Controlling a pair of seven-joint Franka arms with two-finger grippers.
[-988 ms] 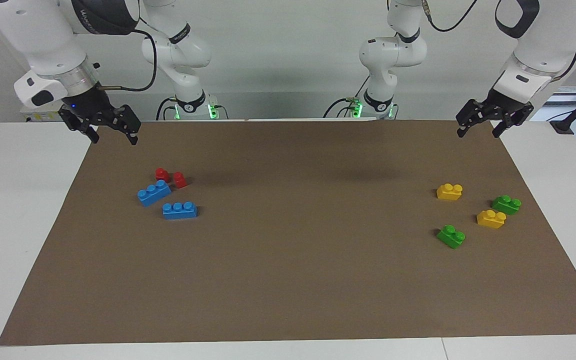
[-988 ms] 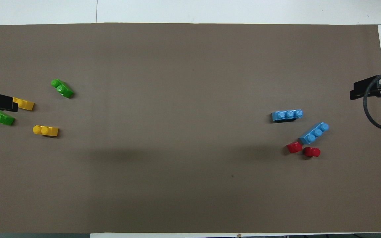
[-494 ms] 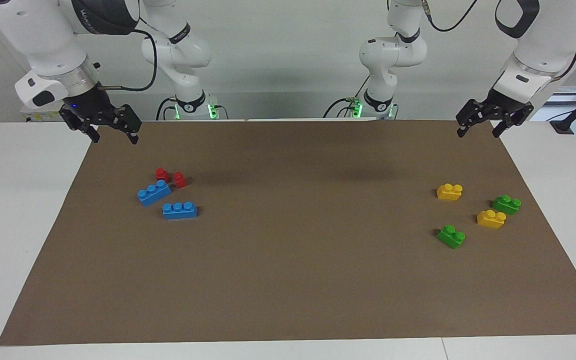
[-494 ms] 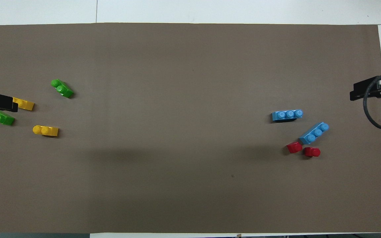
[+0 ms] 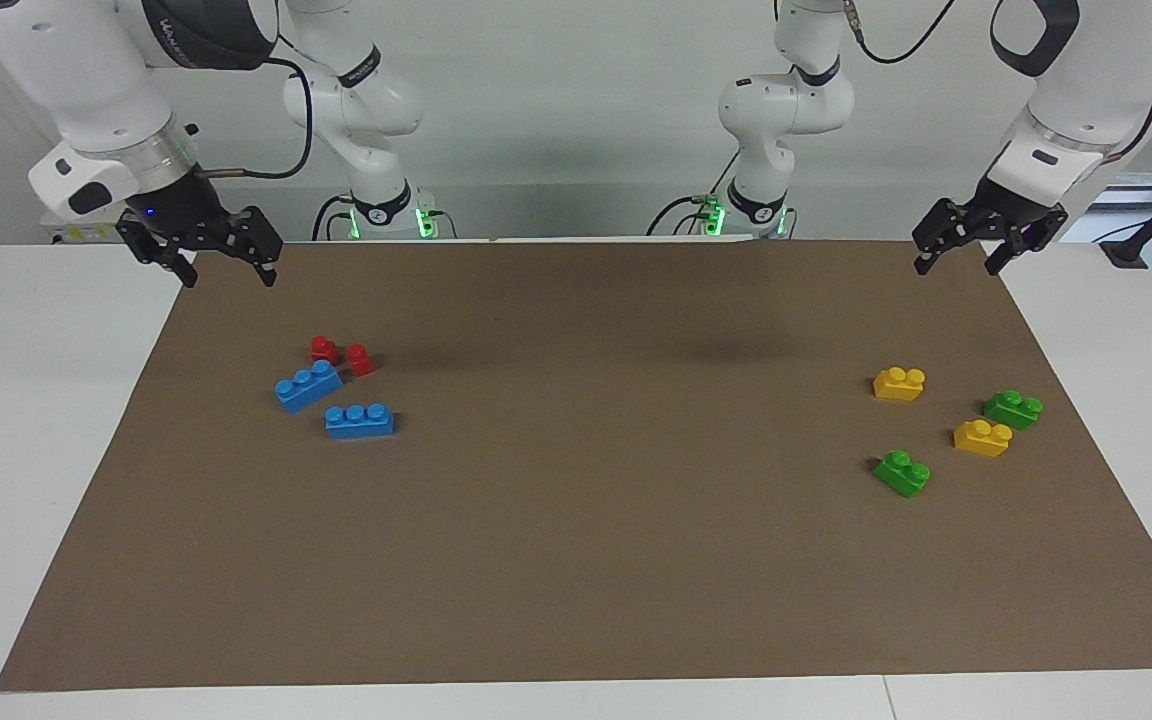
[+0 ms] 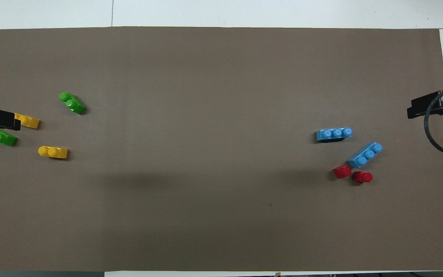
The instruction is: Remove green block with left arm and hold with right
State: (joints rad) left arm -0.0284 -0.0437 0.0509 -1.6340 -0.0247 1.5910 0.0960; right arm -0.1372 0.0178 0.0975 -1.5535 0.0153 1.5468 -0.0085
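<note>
The green block (image 5: 902, 472) is a bright green two-stud brick lying on the brown mat (image 5: 576, 560) at the left arm's end; it also shows in the overhead view (image 6: 72, 103). It lies farther from the robots than the other bricks of its group. My left gripper (image 5: 956, 268) is open and empty, raised over the mat's side edge at the left arm's end, well apart from the block. My right gripper (image 5: 228, 280) is open and empty, raised over the mat's side edge at the right arm's end.
A darker green brick (image 5: 1013, 408) and two yellow bricks (image 5: 899, 383) (image 5: 982, 437) lie close to the green block, nearer to the robots. Two blue three-stud bricks (image 5: 308, 385) (image 5: 360, 420) and two small red pieces (image 5: 342, 354) lie at the right arm's end.
The right gripper has shifted very slightly. The left gripper and all bricks have stayed where they were.
</note>
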